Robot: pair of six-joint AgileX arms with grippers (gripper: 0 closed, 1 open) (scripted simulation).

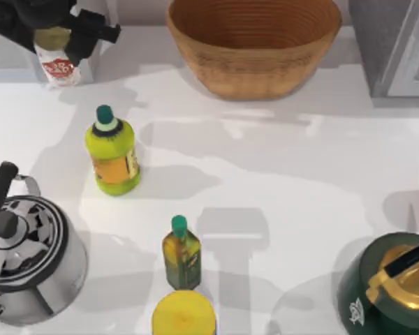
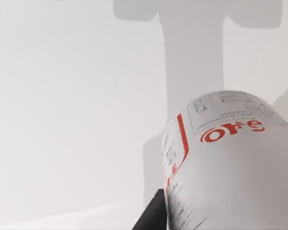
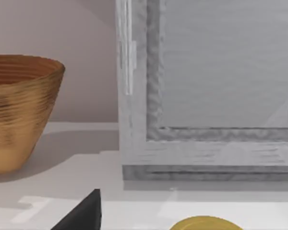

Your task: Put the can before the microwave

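White tabletop (image 1: pixel 293 181) from above, pretty crowded. At the far left corner my left gripper (image 1: pixel 54 31) is clamped around the top of the can (image 1: pixel 59 68), the little white tin with the red emblem. Right behind it there's a sliver of pale grey box that I take for the microwave (image 1: pixel 101 14); most of it is hidden by the arm, so no dials to go by. A big wicker basket (image 1: pixel 255 45) sits at the far middle and a darker grey appliance (image 1: pixel 398 49) in the far right corner. A yellow-green bottle (image 1: pixel 113 153) with an orange label stands left of centre, and a small olive-coloured bottle (image 1: pixel 181 255) is just beyond a yellow-topped round container (image 1: pixel 184 314) at the near edge. A steel kettle (image 1: pixel 28 258) is near left, a dark green pot (image 1: pixel 387 293) with a gold lid near right.

Left wrist view: the can's printed side sits right up close, with one black finger (image 2: pixel 153 215) pressed against it and a plain pale surface behind.

Right wrist view: the right gripper (image 3: pixel 81 213) is parked low in front of the darker grey appliance's framed door, basket off to one side. Can't tell if it's released or clenched.
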